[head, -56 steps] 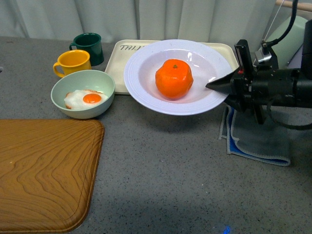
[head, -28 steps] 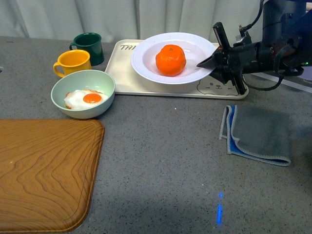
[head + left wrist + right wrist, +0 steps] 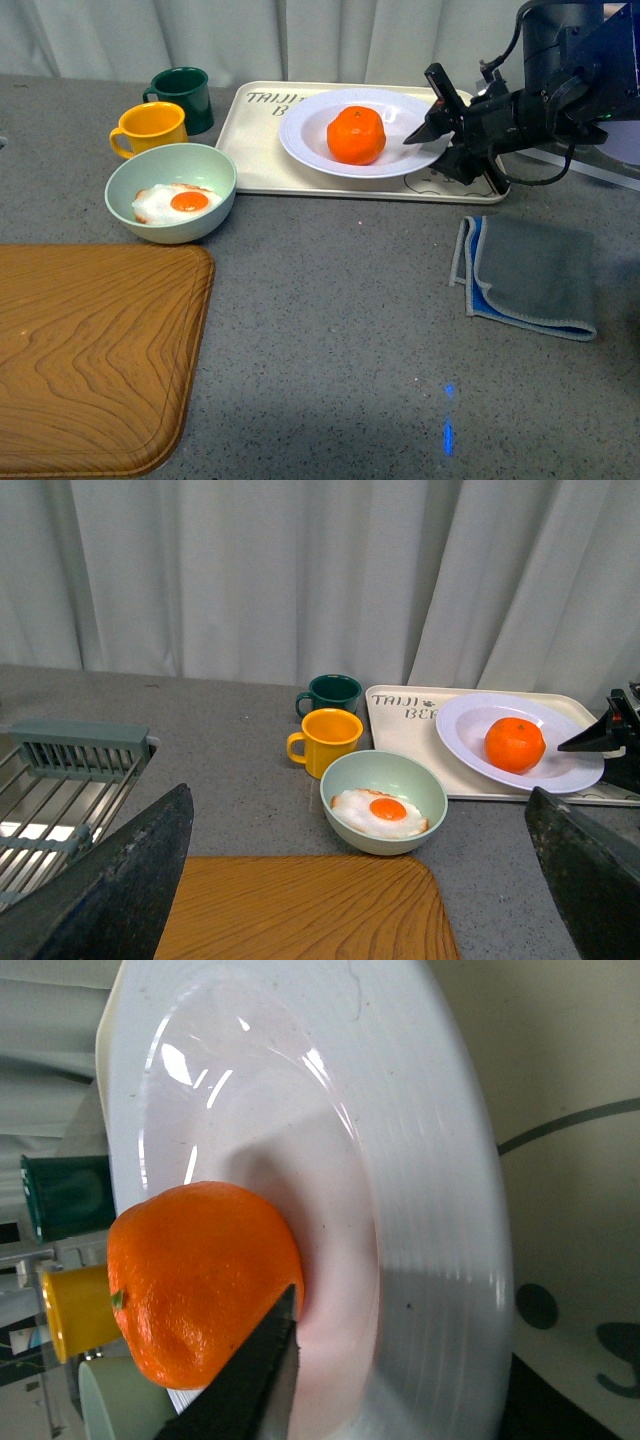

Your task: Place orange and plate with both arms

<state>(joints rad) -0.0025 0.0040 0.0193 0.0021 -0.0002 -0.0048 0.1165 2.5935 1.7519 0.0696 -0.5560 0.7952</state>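
Found plate (image 3: 310, 135) down on cream tray (image 3: 250, 165), with orange (image 3: 356, 135) sitting in its well
Saw right gripper (image 3: 428, 150) opening at plate's right rim, with upper finger reaching over well, close to orange
Saw left gripper (image 3: 358, 795) spread wide, empty, well apart from tray
Judged step as set-down of plate
Needed to confirm plate lay flat on tray before full release, then part jaws further slowly and draw back level, away from rim
Risked tipping plate or nudging orange by lifting or twisting early

Green mug (image 3: 185, 97), yellow mug (image 3: 152, 130), egg (image 3: 178, 203) in bowl (image 3: 203, 226), cloth (image 3: 535, 275), board (image 3: 90, 350).
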